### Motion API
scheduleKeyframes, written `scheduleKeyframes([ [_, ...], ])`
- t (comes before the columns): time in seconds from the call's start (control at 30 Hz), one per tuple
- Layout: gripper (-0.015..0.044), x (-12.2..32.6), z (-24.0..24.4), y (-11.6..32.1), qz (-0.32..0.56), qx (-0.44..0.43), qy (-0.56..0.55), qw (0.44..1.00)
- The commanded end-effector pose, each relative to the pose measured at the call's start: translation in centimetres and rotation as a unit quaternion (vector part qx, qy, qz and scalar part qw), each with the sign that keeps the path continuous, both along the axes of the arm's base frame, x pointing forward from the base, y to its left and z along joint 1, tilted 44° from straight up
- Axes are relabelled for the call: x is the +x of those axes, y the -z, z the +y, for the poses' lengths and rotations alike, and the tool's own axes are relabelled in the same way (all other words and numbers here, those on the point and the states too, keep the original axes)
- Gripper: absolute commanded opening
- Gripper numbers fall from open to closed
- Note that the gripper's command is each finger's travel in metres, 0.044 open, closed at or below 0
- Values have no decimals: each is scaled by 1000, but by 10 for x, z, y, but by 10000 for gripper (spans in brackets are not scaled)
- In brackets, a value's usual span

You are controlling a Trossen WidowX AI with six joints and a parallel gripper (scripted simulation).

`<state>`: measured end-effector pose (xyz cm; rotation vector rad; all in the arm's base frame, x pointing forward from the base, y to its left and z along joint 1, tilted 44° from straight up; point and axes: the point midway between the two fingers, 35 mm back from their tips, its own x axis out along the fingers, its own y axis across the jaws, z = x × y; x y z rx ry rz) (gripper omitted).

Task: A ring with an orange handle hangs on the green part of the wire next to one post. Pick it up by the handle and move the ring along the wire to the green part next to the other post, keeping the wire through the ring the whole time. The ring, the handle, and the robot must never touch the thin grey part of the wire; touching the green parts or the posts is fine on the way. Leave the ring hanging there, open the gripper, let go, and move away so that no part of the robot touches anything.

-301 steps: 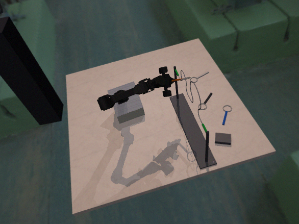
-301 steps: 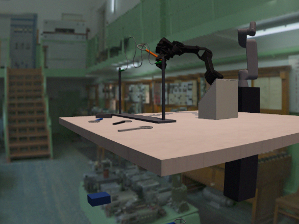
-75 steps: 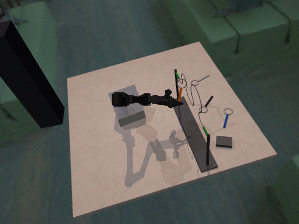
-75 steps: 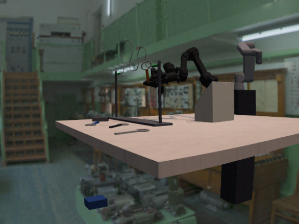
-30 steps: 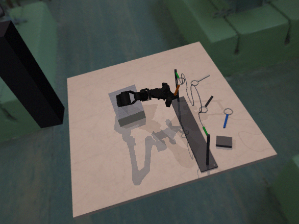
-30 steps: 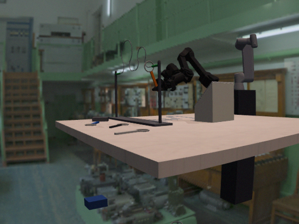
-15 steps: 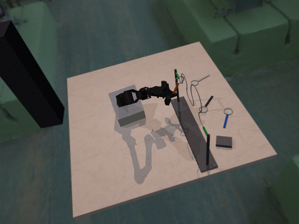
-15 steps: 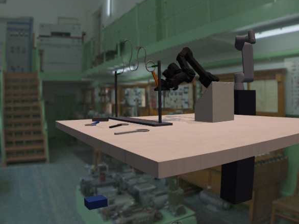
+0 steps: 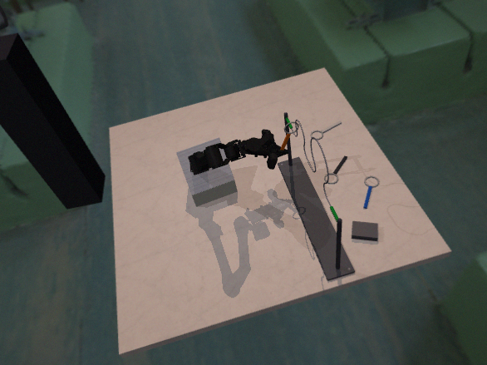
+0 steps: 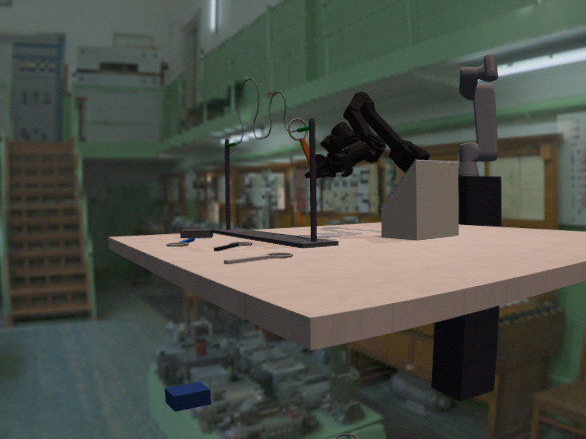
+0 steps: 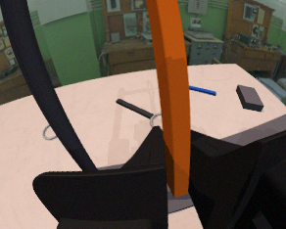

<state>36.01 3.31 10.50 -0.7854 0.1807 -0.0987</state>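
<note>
Clock directions are counted from the gripper in the top view, with twelve at the top of the picture. The black gripper (image 9: pixel 284 152) (image 10: pixel 311 173) (image 11: pixel 163 130) is closed on the lower end of the orange handle (image 9: pixel 285 141) (image 10: pixel 306 150) (image 11: pixel 173 88). Just beside it, at three o'clock, stands a dark post (image 9: pixel 290 157) (image 10: pixel 313 184) (image 11: pixel 41 93); whether they touch, I cannot tell. The handle slants up toward half past twelve, to the ring (image 9: pixel 285 129) (image 10: pixel 298 119), which is around the wire near this post's green part (image 9: pixel 288 122) (image 10: pixel 301 129). Exactly where the wire crosses it is unclear.

The thin grey wire (image 9: pixel 313 170) (image 10: pixel 258 104) loops toward five o'clock. Beneath runs a long dark base plate (image 9: pixel 317 224) (image 10: pixel 265 238).

Farther out, a grey ring tool (image 9: pixel 332 127) (image 10: pixel 250 259) lies at two, a black-handled one (image 9: pixel 341 165) (image 10: pixel 227 246) (image 11: pixel 134 108) between three and four, and a blue-handled one (image 9: pixel 367 197) (image 10: pixel 187 240) (image 11: pixel 202 90) at four. The other post (image 9: pixel 339 244) (image 10: pixel 227 184) stands at five, the second green part (image 9: pixel 334 213) (image 10: pixel 231 144) at its top. A small dark block (image 9: pixel 365 230) (image 10: pixel 196 233) (image 11: pixel 250 98) sits between four and five, well apart from the gripper.
</note>
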Motion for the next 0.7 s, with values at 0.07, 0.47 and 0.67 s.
scheduleKeyframes([
  [0.07, -150, -1, 3, 7, 3, 1, 2, 1000],
  [0.47, -150, -2, 11, 14, 3, 1, 2, 1000],
  [0.67, -150, -1, 7, 19, 3, 1, 2, 1000],
])
